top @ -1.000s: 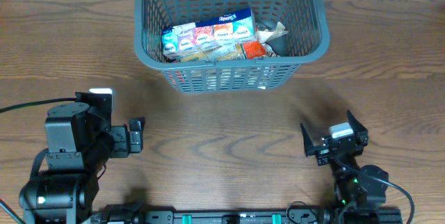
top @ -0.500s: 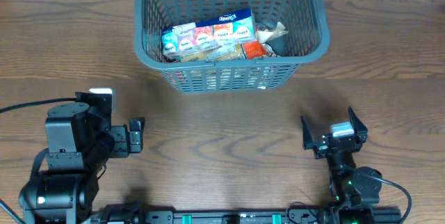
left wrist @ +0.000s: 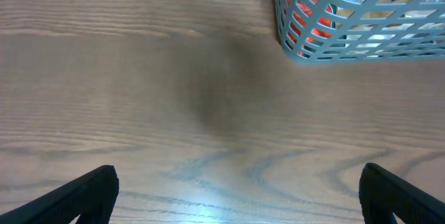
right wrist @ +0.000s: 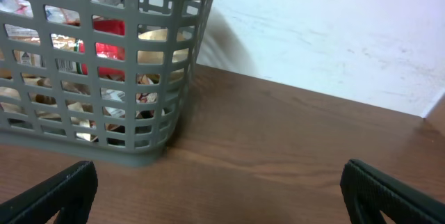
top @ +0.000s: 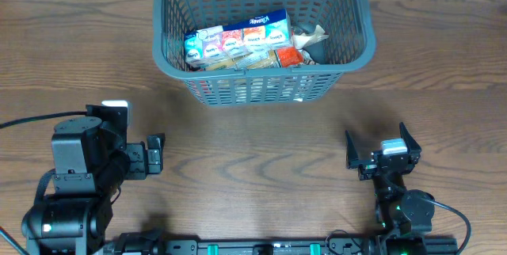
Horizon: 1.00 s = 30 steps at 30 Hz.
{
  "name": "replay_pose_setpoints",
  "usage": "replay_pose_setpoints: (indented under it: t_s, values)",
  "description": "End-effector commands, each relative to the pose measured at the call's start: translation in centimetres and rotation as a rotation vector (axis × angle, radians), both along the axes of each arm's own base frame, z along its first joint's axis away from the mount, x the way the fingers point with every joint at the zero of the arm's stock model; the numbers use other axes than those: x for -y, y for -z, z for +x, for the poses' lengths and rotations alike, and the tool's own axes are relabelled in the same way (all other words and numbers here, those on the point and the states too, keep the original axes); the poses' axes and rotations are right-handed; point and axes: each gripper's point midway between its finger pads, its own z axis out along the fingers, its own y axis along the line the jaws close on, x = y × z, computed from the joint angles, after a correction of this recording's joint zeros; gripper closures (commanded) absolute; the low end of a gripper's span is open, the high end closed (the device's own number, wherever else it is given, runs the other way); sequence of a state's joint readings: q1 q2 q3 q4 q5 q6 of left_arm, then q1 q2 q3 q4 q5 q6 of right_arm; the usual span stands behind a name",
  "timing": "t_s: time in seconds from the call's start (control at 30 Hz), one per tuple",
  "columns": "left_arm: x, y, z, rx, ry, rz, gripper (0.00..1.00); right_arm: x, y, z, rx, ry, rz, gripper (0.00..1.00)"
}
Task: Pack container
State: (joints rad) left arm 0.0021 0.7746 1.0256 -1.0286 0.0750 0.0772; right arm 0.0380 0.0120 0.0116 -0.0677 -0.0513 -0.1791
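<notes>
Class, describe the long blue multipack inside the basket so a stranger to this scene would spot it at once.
Start at the wooden table, then find the grey slotted basket at its far edge. Inside lies a long blue multipack showing a row of coloured panels; the red-orange pack beside it is smaller and shows no such row.

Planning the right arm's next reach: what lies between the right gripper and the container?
Nothing; just bare wooden table between the right gripper and the container, shown in the overhead and right wrist views.
</notes>
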Motion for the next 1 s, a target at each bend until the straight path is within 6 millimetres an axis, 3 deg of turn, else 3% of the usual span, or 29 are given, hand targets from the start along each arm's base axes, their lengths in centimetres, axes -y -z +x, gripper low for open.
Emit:
replay_pose_setpoints:
  t_s: [0.0,0.6,0.7,0.83,0.97]
  values:
    - [-0.2,0.2,0.0,-0.008,-0.017,-0.002,0.01,0.0,0.2,0.0,-0.004,0.003,0.021,0.01]
    - [-0.2,0.2,-0.1,-0.006,-0.017,-0.002,0.01,0.0,0.2,0.0,-0.004,0.003,0.021,0.01]
    - [-0.2,-0.3,-0.8,0.019,-0.016,-0.001,0.01,0.0,0.2,0.0,-0.004,0.003,0.021,0.01]
    - [0.3,-1.1,-1.0,0.134,0.016,0.009,0.01,0.0,0.2,0.0,-0.004,0.003,0.021,0.01]
    - [1.1,-0.6,1.2,0.360,0.047,-0.001,0.01,0.0,0.2,0.0,-0.004,0.003,0.021,0.01]
